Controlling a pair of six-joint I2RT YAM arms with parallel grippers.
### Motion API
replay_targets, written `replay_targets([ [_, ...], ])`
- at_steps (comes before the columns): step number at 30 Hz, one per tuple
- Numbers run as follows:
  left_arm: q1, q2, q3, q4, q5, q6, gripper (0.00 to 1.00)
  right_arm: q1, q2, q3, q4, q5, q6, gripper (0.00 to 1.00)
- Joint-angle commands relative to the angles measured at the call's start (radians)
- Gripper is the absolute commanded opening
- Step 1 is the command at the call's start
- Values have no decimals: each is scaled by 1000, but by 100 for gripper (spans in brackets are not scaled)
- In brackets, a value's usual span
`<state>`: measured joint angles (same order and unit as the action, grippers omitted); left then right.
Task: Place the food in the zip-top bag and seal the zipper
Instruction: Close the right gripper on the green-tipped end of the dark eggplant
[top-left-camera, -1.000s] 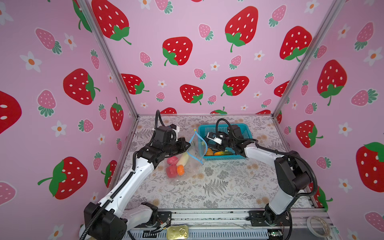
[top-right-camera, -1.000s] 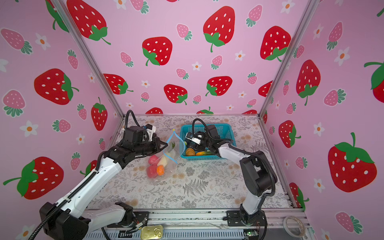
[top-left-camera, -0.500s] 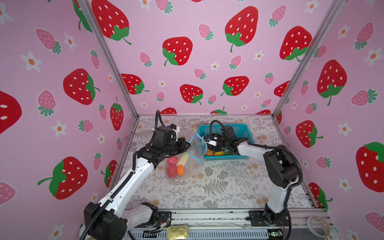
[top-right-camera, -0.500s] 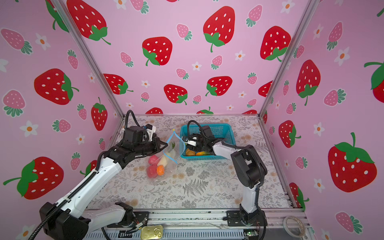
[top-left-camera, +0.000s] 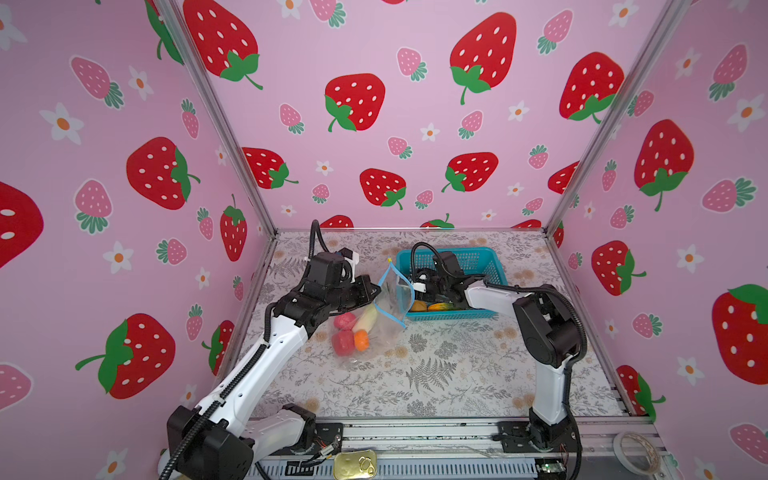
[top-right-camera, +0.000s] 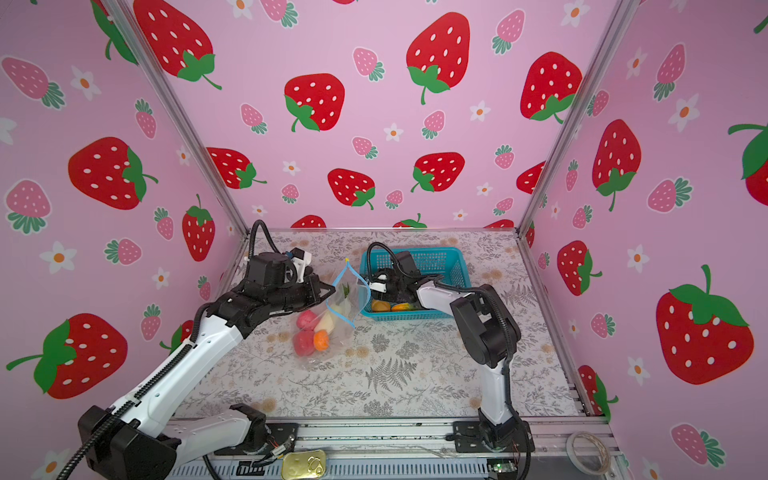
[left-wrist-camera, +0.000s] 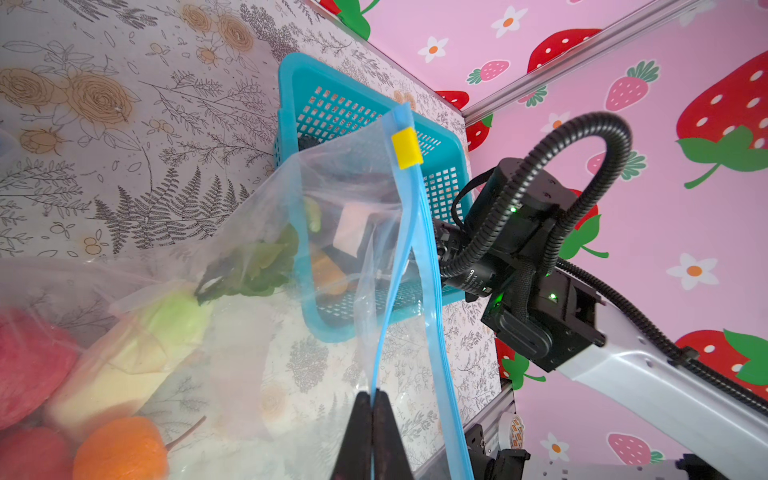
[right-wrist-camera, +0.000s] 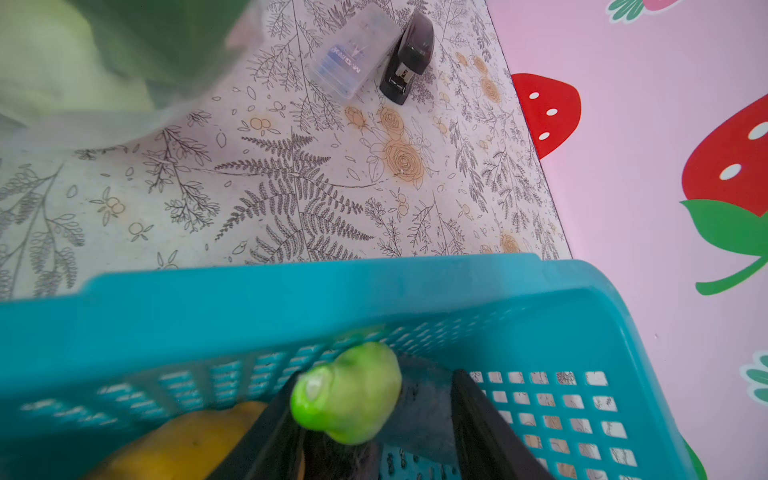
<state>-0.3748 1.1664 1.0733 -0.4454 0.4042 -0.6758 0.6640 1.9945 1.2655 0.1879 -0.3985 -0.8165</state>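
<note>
The zip-top bag stands open-mouthed just left of the teal basket. My left gripper is shut on one lip of its light-blue zipper; the yellow slider sits at the far end. Two red lumps, an orange and a white radish lie inside the bag. My right gripper is down in the basket, with its fingers still open around a dark eggplant with a green cap. Yellow-orange pieces lie beside it in the basket.
A black stapler and a small clear box lie on the floral table beyond the basket. A tin can and a tape roll sit on the front rail. Pink walls close in three sides.
My right gripper has slid left inside the basket and its jaws have narrowed around the eggplant; the elbow swung inward. The left arm and bag have not moved.
</note>
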Motion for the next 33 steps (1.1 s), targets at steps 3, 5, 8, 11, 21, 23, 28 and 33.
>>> replay_targets([
  [3,5,-23,20,-2,12,13,0,8,42,31,9,14,-29,54],
  [5,4,-25,18,-1,10,13,0,11,48,36,10,18,-32,53],
  [8,5,-25,16,-1,10,14,0,13,51,36,12,18,-28,48],
  [11,4,-24,14,-1,10,15,0,16,50,37,17,15,-23,44],
  [21,5,-28,10,1,8,15,0,19,32,22,37,30,-14,36],
  [23,5,-30,6,2,8,15,0,19,25,15,46,36,-7,33],
  [28,5,-36,0,5,7,13,0,18,-3,-12,79,59,5,27],
  [33,6,-38,-1,8,9,11,0,17,-30,-37,113,81,17,24],
])
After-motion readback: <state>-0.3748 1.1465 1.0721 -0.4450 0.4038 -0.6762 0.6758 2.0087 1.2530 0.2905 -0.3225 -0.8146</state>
